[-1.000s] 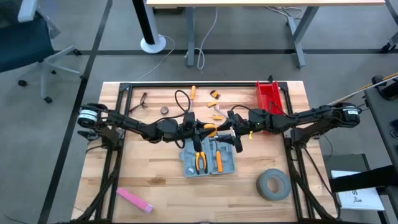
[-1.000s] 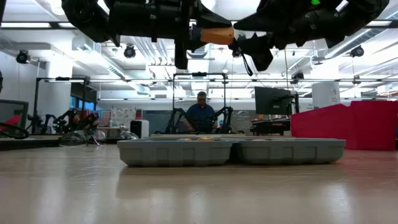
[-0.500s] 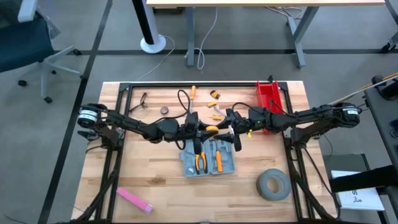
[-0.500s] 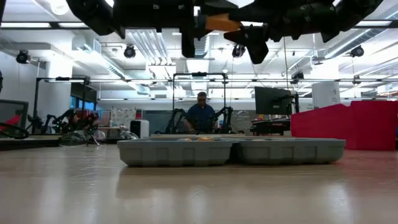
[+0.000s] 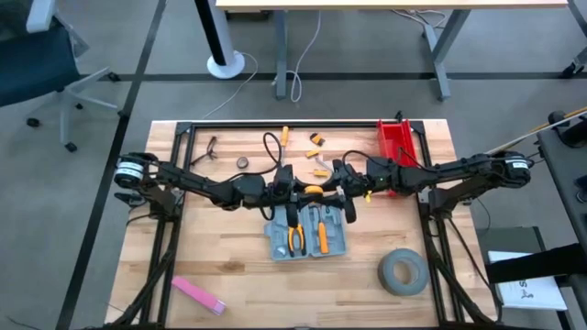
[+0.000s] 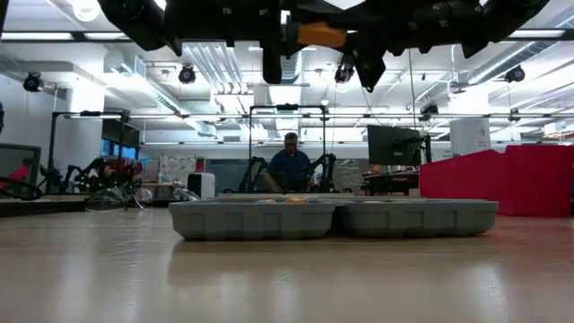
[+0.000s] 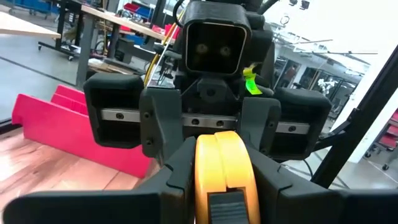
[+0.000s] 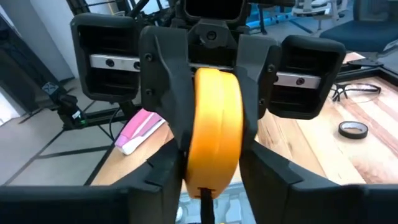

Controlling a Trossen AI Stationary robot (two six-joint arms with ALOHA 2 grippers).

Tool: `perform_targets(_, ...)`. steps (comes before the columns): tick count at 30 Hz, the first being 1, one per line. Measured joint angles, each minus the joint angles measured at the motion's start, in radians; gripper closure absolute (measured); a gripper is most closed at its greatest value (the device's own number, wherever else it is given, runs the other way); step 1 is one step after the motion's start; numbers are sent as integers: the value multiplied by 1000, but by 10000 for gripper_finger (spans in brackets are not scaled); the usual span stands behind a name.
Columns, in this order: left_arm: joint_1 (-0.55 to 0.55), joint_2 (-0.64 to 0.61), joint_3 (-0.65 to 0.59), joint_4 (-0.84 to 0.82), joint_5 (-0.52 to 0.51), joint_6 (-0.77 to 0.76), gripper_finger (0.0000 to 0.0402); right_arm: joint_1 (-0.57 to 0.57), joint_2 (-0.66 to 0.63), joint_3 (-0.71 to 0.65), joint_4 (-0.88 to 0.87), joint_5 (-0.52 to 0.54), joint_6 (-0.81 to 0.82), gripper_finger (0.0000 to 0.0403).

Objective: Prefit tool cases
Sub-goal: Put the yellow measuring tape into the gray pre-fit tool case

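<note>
— Where are the two grippers?

— High above the table's middle. The left gripper pinches an orange tool; the right gripper meets it head-on, fingers on both sides of the same tool.

— And the case?

— The tool case lies open on the table, below both grippers, well apart from them.

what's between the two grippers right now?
An orange tool, gripped from both sides by the left gripper and right gripper, above the open tool case; both wrist views show it.
</note>
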Motion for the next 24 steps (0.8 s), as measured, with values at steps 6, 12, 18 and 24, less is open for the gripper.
perform_targets(6, 0, 35, 0, 52, -6, 4, 320, 0, -1, 0, -15, -26, -9, 334)
perform_targets(12, -1, 61, 18, 49, -13, -10, 304, 0, -3, -2, -50, -33, -29, 337)
perform_targets(18, -1, 59, 28, 46, -15, -4, 297, -1, -3, -2, -49, -31, -36, 337)
perform_targets(24, -4, 57, 32, 36, -87, 1, 291, -2, -1, 1, -51, -12, -28, 337)
